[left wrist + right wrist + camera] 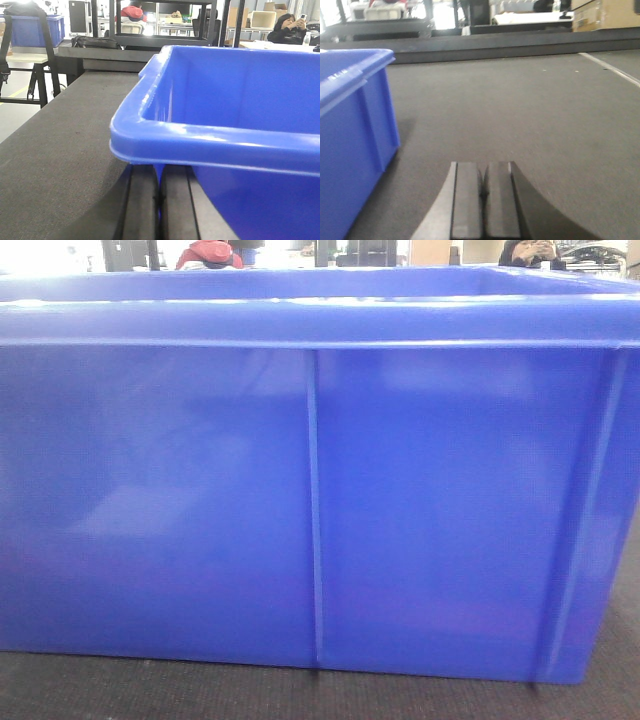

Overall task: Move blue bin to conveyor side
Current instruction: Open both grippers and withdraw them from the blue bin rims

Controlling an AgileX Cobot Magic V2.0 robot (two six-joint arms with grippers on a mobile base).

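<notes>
The blue bin (450, 520) fills the front view, standing on a dark mat. In the left wrist view its near corner and rolled rim (200, 137) are right in front of me. My left gripper (159, 172) is shut, its two black fingers pressed together, with the tips tucked just under the rim at the bin's near left corner. In the right wrist view the bin (345, 125) stands at the left. My right gripper (483, 170) is shut and empty, low over the mat to the bin's right and apart from it. The conveyor is out of view.
The dark grey mat (520, 110) stretches ahead to a raised ledge (495, 47), with a white line (610, 70) at the right. Another blue crate (35, 30) sits on a stand at far left beside a black rack (160, 30). People sit in the background.
</notes>
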